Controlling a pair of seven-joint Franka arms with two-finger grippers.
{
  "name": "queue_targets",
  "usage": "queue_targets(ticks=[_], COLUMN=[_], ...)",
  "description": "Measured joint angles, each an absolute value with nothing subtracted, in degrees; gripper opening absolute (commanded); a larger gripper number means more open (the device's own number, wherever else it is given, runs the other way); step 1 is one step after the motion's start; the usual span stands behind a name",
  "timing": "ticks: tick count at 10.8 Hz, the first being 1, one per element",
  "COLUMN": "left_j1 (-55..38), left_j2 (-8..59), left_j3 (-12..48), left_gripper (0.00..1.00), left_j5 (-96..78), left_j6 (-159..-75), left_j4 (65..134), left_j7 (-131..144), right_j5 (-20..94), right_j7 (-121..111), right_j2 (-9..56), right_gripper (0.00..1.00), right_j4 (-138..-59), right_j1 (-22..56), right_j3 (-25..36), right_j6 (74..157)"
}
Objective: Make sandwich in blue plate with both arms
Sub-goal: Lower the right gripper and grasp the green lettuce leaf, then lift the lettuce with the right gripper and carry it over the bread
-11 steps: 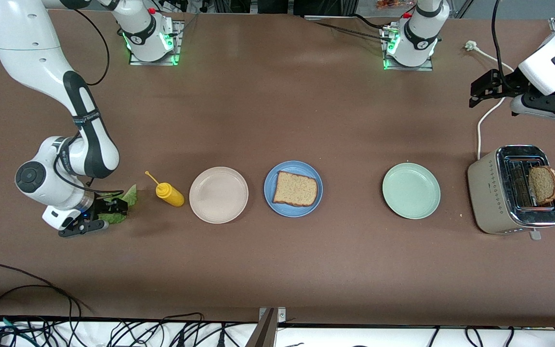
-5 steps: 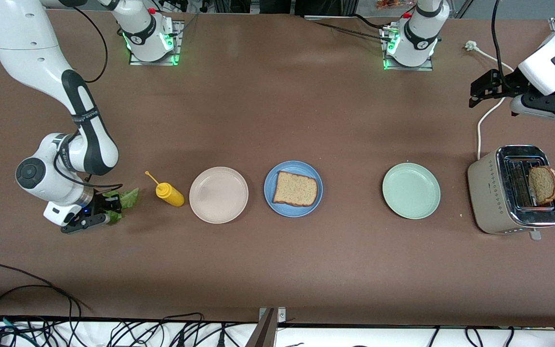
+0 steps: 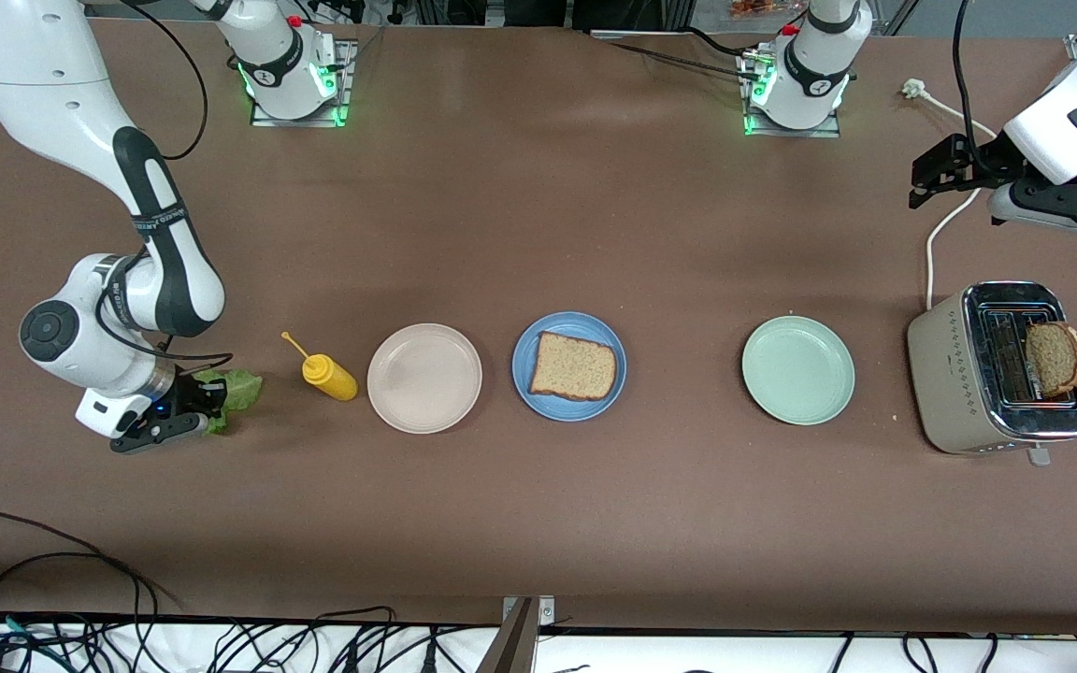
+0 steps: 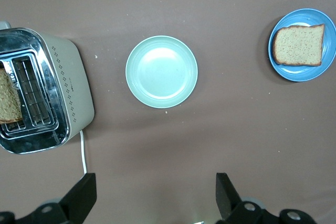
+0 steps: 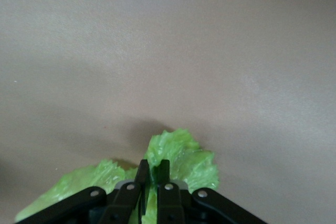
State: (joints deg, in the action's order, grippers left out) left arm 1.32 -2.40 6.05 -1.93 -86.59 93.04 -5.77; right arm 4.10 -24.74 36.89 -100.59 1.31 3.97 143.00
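1. Fingers of the right gripper (image 3: 191,408) are pinched together on the ruffled green lettuce leaf (image 3: 237,388), which pokes out toward the squeeze bottle; in the right wrist view the two black fingers (image 5: 142,174) meet with only a sliver of leaf (image 5: 181,156) between them.
2. Much of the leaf is hidden under the gripper and wrist, so I cannot tell whether it is lifted or touches the brown table (image 3: 538,523).
3. Bent sharply at the elbow, the white right arm (image 3: 150,271) reaches down at the right arm's end of the table, wrist tilted low.
4. Left gripper (image 3: 945,173) hangs high over the table at about 11 o'clock from the toaster, fingers spread wide and holding nothing; the left wrist view shows only the two finger stubs (image 4: 81,198), cut off by the frame edge. That arm waits.
5. Round mid-blue plate (image 3: 569,323) sits mid-table with one square slice of brown wholegrain bread (image 3: 574,366) lying flat on it.
6. At its 9 o'clock is a round beige plate (image 3: 424,378), then a yellow squeeze bottle (image 3: 328,376) lying on its side.
7. At the blue plate's 3 o'clock is a pale mint-green plate (image 3: 797,369), then a beige and chrome toaster (image 3: 954,369) with a second brown bread slice (image 3: 1055,358) standing partly out of one slot, its lower part hidden.
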Motion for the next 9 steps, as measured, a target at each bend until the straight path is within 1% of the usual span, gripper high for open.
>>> queue_targets(ticks=[2, 4, 9], left_j1=[1.32, 1.32, 1.31], left_j2=[-2.38, -2.34, -2.26], left_j3=[6.05, 6.05, 6.08], left_gripper=[1.0, 1.0, 1.0], left_j5=[-1.93, -1.93, -1.93], left_j6=[-86.59, -86.59, -86.59], left_j4=[92.99, 92.95, 92.85], left_j7=[-5.77, -5.77, -5.77], right_j5=[4.11, 4.12, 4.13], right_j7=[-24.82, -24.81, -24.82], right_j2=[34.68, 30.54, 20.89], right_gripper=[0.0, 0.0, 0.0], right_j4=[-100.66, -100.81, -101.42], right_j1=[1.31, 1.39, 1.39], right_j3=[3.26, 2.16, 1.94], right_j6=[139.82, 134.2, 120.82])
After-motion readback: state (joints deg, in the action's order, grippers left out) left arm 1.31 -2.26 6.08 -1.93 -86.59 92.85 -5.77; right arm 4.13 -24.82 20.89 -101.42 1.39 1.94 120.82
